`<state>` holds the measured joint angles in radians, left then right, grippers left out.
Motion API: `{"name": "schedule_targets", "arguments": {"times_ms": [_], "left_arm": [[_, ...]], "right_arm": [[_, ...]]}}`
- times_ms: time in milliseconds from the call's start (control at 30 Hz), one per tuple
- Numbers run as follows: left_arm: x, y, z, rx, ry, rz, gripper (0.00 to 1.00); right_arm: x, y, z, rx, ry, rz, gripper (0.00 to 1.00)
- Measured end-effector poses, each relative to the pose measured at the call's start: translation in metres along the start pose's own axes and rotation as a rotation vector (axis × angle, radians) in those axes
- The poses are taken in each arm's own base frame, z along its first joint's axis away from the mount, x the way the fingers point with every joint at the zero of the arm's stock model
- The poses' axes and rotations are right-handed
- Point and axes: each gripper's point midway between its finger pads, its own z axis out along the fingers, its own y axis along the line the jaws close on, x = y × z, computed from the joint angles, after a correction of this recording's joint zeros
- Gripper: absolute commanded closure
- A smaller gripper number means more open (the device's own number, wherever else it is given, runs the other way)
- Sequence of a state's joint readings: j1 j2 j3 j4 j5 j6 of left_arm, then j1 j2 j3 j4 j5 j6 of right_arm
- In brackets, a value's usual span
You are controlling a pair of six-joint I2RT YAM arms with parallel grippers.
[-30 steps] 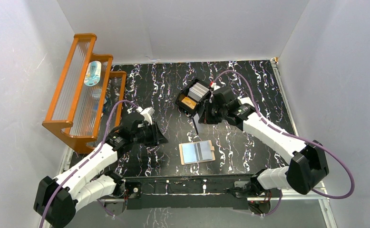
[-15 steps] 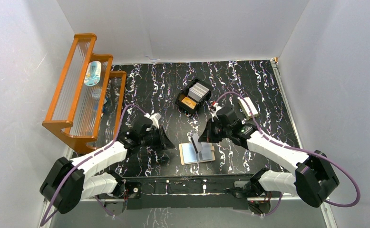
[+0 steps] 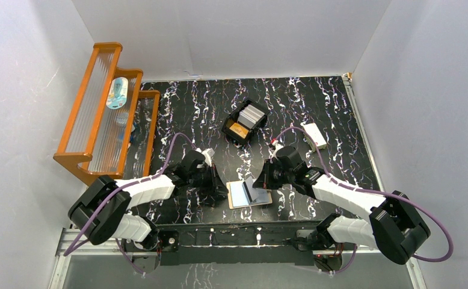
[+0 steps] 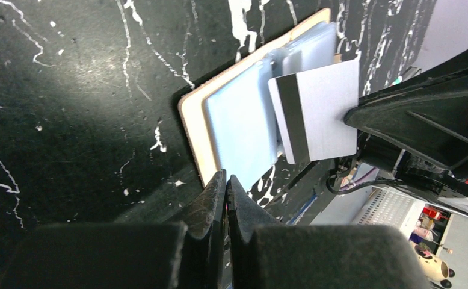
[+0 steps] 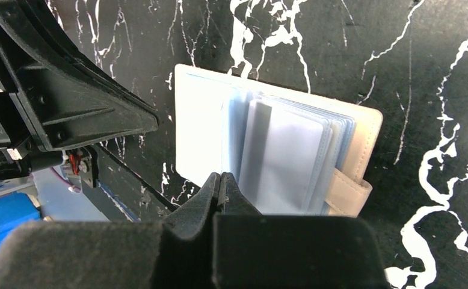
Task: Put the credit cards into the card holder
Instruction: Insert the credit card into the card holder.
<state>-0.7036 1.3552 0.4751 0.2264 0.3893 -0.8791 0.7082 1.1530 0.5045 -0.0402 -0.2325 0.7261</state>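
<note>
"What does the right claw (image 5: 220, 179) hold?"

"A grey card (image 4: 325, 108) with a dark stripe. The jaws are narrow, nipping one edge. The open holder (image 5: 198, 129) lies just under its tips."

"And the left claw (image 4: 226, 183)?"

"Its fingers are pressed together and empty, at the holder's rim. Whether they touch it cannot be told. Spare cards (image 3: 252, 112) sit in a tray (image 3: 237, 114), well beyond both claws."
</note>
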Motion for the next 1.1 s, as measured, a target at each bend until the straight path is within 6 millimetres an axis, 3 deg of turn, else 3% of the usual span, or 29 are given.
{"name": "schedule_targets", "arguments": {"times_ms": [233,1100], "left_arm": [[0.013,0.024,0.010,-0.081,0.058,-0.036,1.00],[0.013,0.023,0.012,-0.087,0.066,-0.033,1.00]], "right_arm": [[0.002,-0.008,0.003,0.023,-0.005,0.003,1.00],[0.012,-0.022,0.021,0.000,-0.026,0.034,1.00]]}}
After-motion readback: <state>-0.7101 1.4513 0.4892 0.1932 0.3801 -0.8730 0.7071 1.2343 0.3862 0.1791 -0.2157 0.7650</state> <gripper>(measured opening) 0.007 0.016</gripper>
